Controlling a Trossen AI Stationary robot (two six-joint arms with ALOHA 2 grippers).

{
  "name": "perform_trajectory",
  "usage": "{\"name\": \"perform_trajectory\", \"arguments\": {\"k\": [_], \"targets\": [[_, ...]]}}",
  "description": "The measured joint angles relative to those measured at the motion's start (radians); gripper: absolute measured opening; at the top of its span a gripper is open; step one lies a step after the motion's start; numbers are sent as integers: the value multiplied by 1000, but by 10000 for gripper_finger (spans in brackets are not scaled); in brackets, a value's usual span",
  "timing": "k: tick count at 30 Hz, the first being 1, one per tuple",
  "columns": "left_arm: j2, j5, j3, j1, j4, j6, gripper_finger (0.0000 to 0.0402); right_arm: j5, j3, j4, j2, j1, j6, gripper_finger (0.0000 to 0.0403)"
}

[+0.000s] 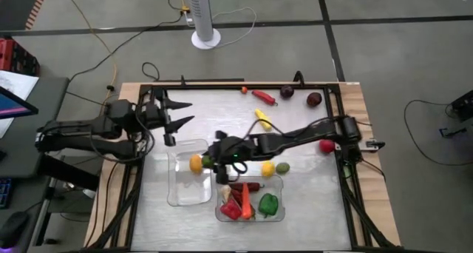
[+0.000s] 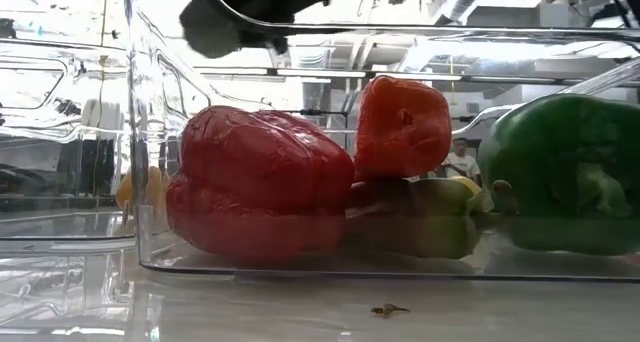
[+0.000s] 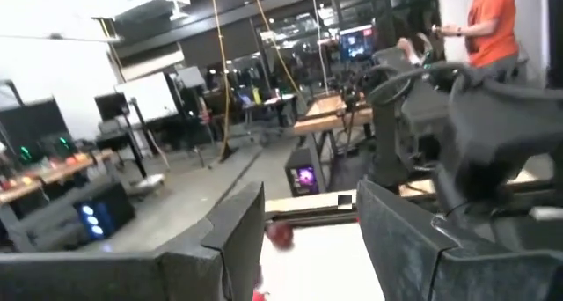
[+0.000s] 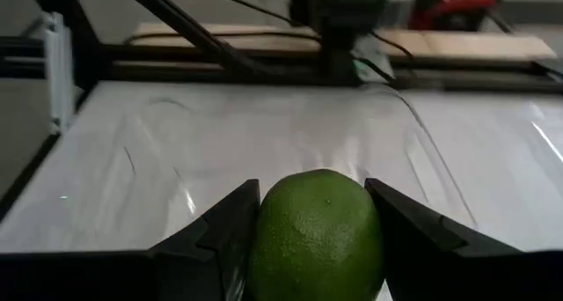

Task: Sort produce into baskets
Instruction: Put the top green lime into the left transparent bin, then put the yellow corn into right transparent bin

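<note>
My right gripper (image 4: 310,226) clasped a green lime (image 4: 317,235) above the left clear basket (image 1: 186,197); my left gripper (image 1: 177,114) waited, fingers parted. No readable writing.

Both arms are black and jointed, with thin cables; each claw (image 1: 176,112) has two dark pointed fingers.
</note>
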Motion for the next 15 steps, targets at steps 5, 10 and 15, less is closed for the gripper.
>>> {"name": "perform_trajectory", "arguments": {"k": [5, 10, 15], "targets": [[-20, 2, 0, 0, -48, -70, 169, -116, 116, -2, 108, -32, -36, 224], [-17, 3, 0, 0, -62, -96, 169, -168, 154, -7, 145, -49, -57, 265], [-16, 0, 0, 0, -78, -103, 169, -169, 157, -58, 120, -55, -58, 304]]}}
